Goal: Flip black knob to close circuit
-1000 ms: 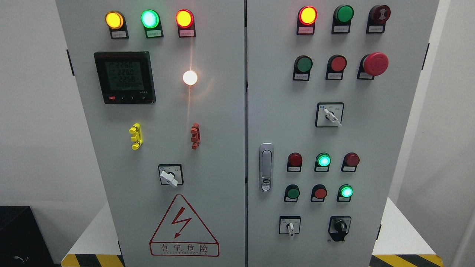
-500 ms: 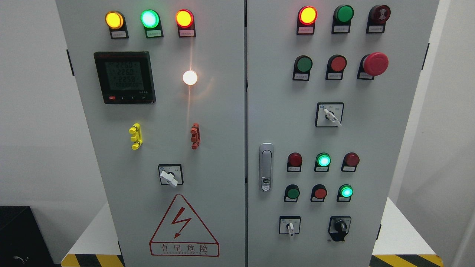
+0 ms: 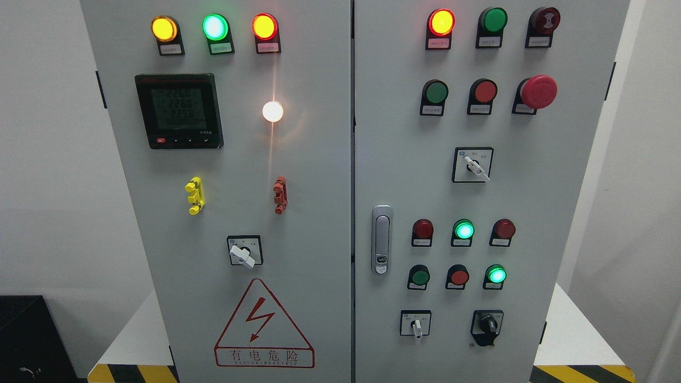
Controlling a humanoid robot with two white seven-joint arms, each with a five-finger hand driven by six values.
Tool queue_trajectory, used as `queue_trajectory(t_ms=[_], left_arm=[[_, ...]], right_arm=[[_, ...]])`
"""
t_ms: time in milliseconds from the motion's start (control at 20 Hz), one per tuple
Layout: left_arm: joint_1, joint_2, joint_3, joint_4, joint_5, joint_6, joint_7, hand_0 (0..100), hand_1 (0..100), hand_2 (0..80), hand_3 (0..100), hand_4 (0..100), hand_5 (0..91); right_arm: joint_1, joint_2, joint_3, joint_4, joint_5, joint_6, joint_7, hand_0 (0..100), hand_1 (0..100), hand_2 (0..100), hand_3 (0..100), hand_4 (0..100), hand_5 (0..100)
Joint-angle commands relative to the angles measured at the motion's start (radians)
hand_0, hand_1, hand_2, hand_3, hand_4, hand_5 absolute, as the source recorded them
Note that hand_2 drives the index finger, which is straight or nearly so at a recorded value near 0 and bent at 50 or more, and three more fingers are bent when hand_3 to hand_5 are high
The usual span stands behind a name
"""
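Note:
The black knob (image 3: 487, 325) sits at the lower right of the grey cabinet's right door (image 3: 526, 213), its handle pointing down and slightly right. A white-handled selector switch (image 3: 416, 325) is to its left. Neither of my hands nor arms shows in the head view.
The right door carries a silver door latch (image 3: 381, 239), lit green lamps (image 3: 464, 230), a red mushroom button (image 3: 538, 91) and another white selector (image 3: 474, 167). The left door has a meter (image 3: 178, 110), a white selector (image 3: 243, 253) and a warning triangle (image 3: 263, 324).

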Motion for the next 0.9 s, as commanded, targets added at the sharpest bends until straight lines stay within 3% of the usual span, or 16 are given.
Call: queue_trajectory(t_ms=[0,500,850], left_arm=[[0.021,0.0,0.0,-0.023,0.0,0.0,0.0,12,56,0.0,0,0,0.0],[0.021,0.0,0.0,-0.023,0.0,0.0,0.0,12,56,0.0,0,0,0.0],[0.021,0.0,0.0,-0.023,0.0,0.0,0.0,12,56,0.0,0,0,0.0]], right_arm=[[-0.046,0.014,-0.038,-0.21,0.046,0.034,0.042,0,0,89,100,92,100],[-0.145,0.01,-0.033,-0.232,0.13,0.111,0.074,0,0,90,100,92,100],[-0.256,0.004,-0.038,-0.192,0.163,0.172,0.134,0,0,90,100,92,100]])
